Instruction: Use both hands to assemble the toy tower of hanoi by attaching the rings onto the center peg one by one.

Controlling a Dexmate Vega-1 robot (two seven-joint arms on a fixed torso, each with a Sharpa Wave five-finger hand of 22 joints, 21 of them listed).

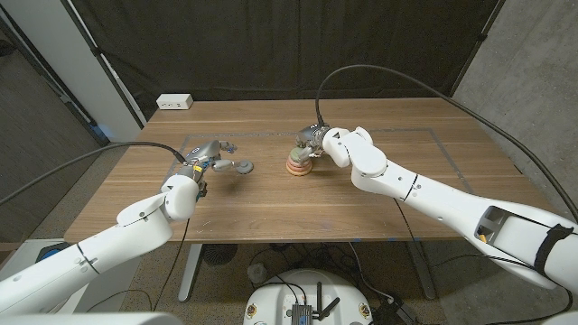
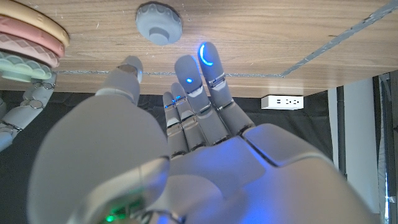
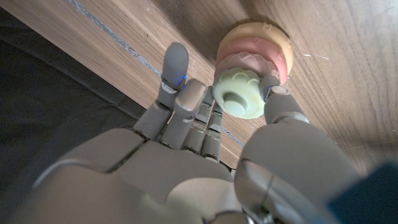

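Wooden table [image 1: 271, 203] with a brown grain spans the head view, backed by a black curtain. A white power strip [image 1: 174, 102] sits at the far left edge of the table.

Near the table's middle stands the toy tower [image 1: 298, 162], a stack of scalloped rings on a peg. From the right wrist view, the stack runs from a yellow ring [image 3: 273, 38] at the base, through a pink ring [image 3: 249, 62], to a pale green ring [image 3: 239, 96] on top, with the peg's tip showing in its centre. The right hand [image 1: 316, 140] is at the tower: its thumb and a finger touch opposite sides of the green ring, while its other fingers are partly bent beside it, only the index finger stretched out.

Left of the tower, well apart from it, a grey-blue ring [image 1: 242, 166] lies flat on the table. The left hand [image 1: 209, 161] is just beside this ring, fingers straight and slightly spread, holding nothing. In the left wrist view its fingertips [image 2: 207, 57] glow blue, close to the grey-blue ring.
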